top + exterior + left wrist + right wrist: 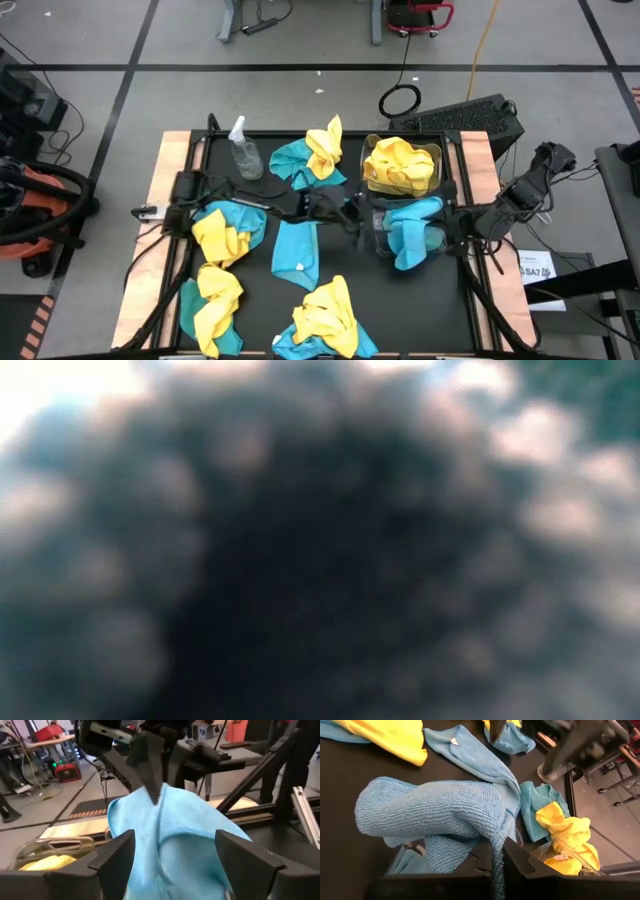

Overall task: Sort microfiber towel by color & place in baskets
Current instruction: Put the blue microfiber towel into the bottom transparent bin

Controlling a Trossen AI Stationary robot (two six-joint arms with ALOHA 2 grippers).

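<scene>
Right wrist view alone shows the right gripper [497, 862] pinching a blue towel [435, 815] above the clear basket [408, 238]. Left gripper [175, 855] fingers are spread. Fuzzy cloth blocks the low view; loose towels [222, 232] and a spray bottle [243, 150] remain left.

The low view is a dark blur; a blue towel [410, 228] hangs from the right gripper [437, 232].

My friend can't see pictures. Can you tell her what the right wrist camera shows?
The right pincer is shut on a teal blue towel that drapes over the black table. Beyond it lie another blue towel and a yellow towel.
</scene>
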